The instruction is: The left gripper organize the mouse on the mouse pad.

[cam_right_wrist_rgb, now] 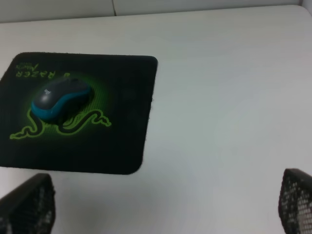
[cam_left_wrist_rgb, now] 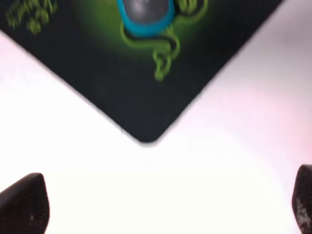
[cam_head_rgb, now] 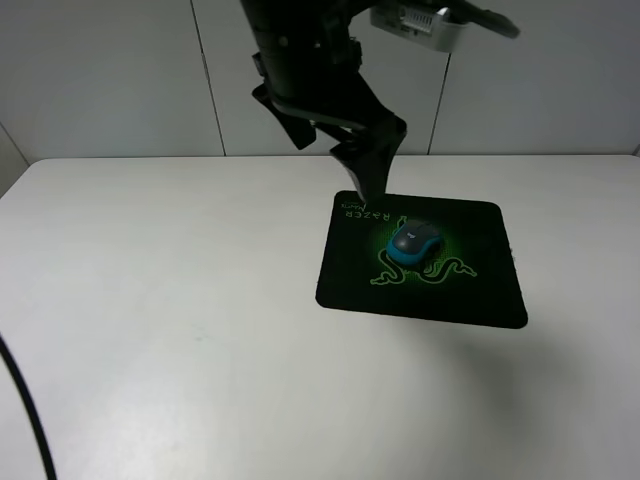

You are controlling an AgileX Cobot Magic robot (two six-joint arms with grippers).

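The left gripper point(cam_head_rgb: 368, 180) hangs above the bare table off the mouse pad's point(cam_head_rgb: 480, 290) near left corner, fingers spread wide and empty. The mouse point(cam_head_rgb: 416, 243) sits on the pad's green logo, just beyond and below those fingertips point(cam_left_wrist_rgb: 24, 202).

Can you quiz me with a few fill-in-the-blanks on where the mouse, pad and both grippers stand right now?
1. The mouse rests on the green ____ printed on the mouse pad.
2. The left gripper is ____, holding nothing.
3. The mouse's sides are coloured ____.
4. The right gripper is open over the white ____.

Missing words: logo; open; blue; table
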